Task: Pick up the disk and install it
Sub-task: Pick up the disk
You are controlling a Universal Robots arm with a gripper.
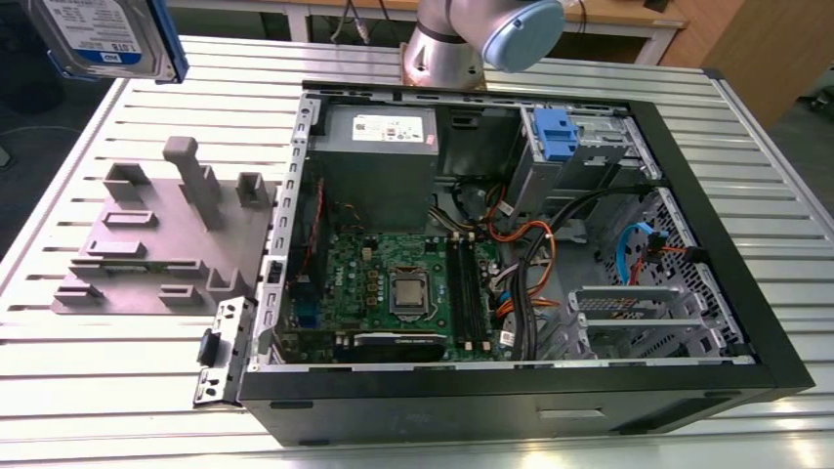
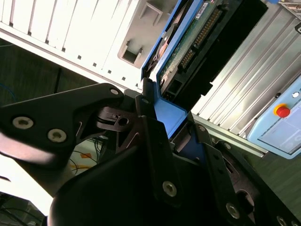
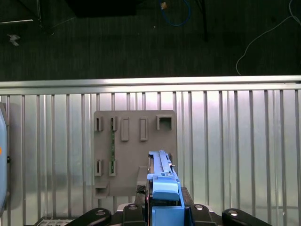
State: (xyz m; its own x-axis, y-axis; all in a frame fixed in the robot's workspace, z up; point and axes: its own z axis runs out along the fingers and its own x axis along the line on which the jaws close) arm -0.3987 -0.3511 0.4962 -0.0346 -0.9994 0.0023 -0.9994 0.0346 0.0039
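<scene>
The disk [image 1: 104, 34], a silver-grey drive with a white-and-blue label in a blue bracket, hangs high in the air at the exterior view's far left, above the table's back corner. In the second wrist view my gripper [image 2: 171, 117] is shut on the disk's [image 2: 188, 42] blue bracket, and the drive's green circuit board faces the camera. In the first wrist view the disk [image 3: 162, 179] stands edge-on between the black fingers [image 3: 141, 209], above the grey fixture plate [image 3: 134, 150].
An open black computer case [image 1: 678, 225] lies on the ribbed metal table [image 1: 782, 176], with a motherboard, cables, a grey power supply box [image 1: 378, 147] and a blue latch [image 1: 554, 132] at a drive bay. A grey fixture plate [image 1: 156, 234] with upright posts sits beside the case. The arm's base [image 1: 450, 44] stands behind it.
</scene>
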